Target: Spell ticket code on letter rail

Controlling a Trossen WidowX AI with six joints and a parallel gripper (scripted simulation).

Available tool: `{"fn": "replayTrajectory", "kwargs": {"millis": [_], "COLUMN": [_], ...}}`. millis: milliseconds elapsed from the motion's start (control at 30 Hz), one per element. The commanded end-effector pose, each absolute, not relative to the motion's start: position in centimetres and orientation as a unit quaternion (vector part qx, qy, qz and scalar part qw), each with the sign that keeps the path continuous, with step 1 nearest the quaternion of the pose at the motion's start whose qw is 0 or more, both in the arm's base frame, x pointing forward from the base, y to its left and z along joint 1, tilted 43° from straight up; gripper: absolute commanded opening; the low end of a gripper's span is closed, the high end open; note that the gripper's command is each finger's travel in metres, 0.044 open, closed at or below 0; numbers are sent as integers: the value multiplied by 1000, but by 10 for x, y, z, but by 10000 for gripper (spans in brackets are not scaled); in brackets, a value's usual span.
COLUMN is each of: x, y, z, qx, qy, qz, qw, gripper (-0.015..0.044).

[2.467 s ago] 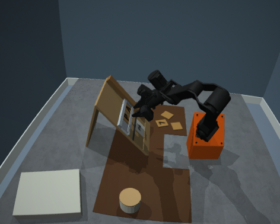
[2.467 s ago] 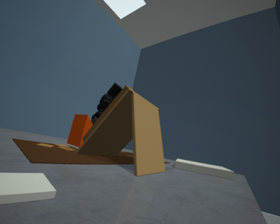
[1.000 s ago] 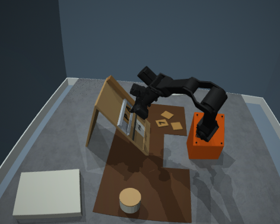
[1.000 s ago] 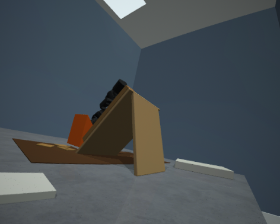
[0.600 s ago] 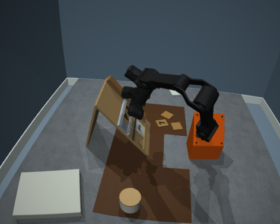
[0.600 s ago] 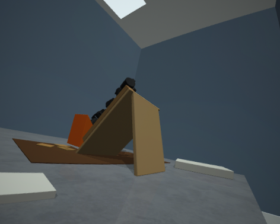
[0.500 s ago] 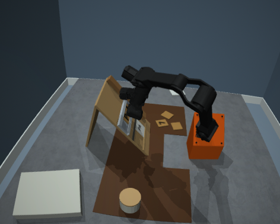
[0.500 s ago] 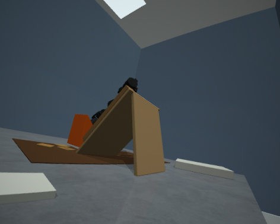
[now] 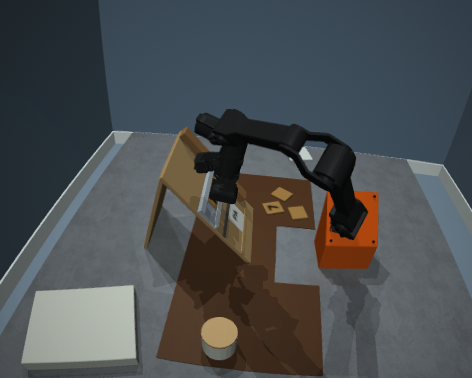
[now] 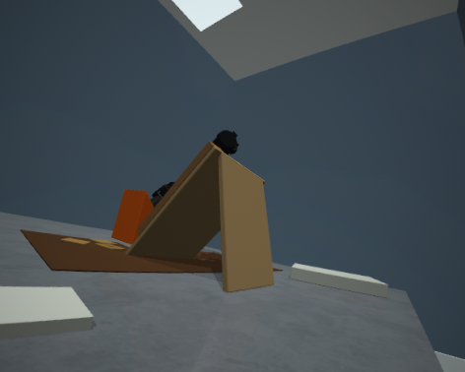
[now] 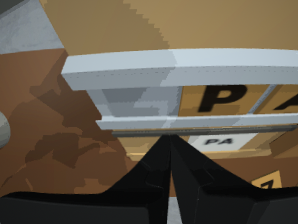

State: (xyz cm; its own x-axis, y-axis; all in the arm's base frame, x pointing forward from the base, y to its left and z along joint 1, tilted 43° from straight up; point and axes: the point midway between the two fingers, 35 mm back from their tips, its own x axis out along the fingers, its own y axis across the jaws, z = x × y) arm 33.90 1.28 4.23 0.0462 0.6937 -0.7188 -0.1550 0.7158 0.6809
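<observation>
The tilted wooden board (image 9: 179,167) (image 10: 181,217) (image 11: 166,10) carries a pale grey letter rail (image 9: 207,202) (image 11: 133,70). In the wrist view a tile marked P (image 11: 216,99) sits in the rail, and a second tile (image 11: 288,99) shows only partly at the right edge. The white ticket (image 9: 235,216) (image 11: 220,141) reading PA is fixed just below the rail. My gripper (image 9: 218,196) (image 11: 169,141) is shut and empty. Its tips are in the air, clear of the rail, left of the P tile. In the exterior view the board hides the gripper.
Three loose tiles (image 9: 282,193) (image 9: 272,206) (image 9: 298,212) lie on the brown mat (image 9: 244,300) right of the board. A short cylinder (image 9: 219,336) stands at the mat's front. A white block (image 9: 81,325) (image 10: 29,310) lies front left. The arm's orange base (image 9: 349,240) (image 10: 131,214) stands at right.
</observation>
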Motion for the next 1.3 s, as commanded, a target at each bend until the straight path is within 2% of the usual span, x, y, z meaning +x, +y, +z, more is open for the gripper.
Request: {"fn": "replayTrajectory", "kwargs": {"millis": [0, 1267], "x": [341, 354], "y": [13, 23], "z": [41, 31], "qx": [214, 214], "qy": [620, 620], "qz": [309, 309], "qw": [688, 689], "gripper": [0, 0]}}
